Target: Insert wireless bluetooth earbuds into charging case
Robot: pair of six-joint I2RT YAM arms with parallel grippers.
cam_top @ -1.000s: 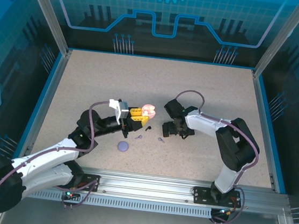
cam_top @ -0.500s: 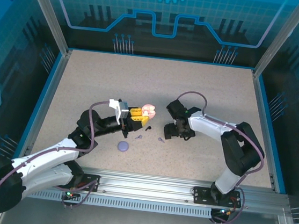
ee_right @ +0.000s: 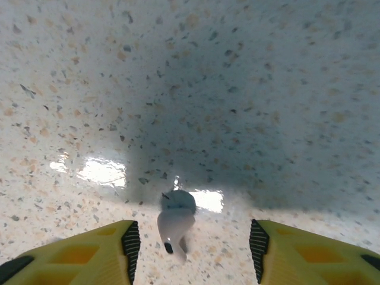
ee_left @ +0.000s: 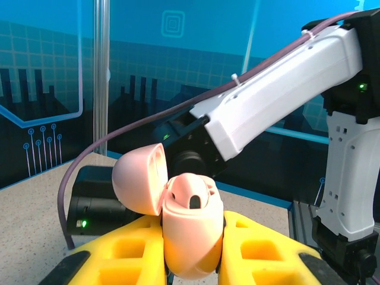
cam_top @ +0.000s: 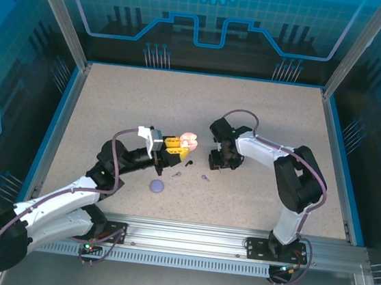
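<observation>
A: What is seen nearest the bases?
B: A lavender case [cam_top: 157, 187] is laid flat on the table [cam_top: 112, 106]. Lavender earbuds [cam_top: 176, 174] and a black earbud [cam_top: 189, 163] are scattered just beyond.
A: Right gripper [ee_right: 193, 240]?
B: The jaws are held spread low over the table. A pale earbud [ee_right: 174, 224] is seen lying between them, touched by neither.
A: Left gripper [cam_top: 178, 145]?
B: It is pinched on a pink case [ee_left: 191, 234], whose lid is hinged open.

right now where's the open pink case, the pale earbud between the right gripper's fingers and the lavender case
open pink case [ee_left: 191, 237], left wrist view, on its lower shell
pale earbud [ee_right: 175, 224], right wrist view, on its pale body
lavender case [cam_top: 157, 187], top view, on its lid centre
</observation>
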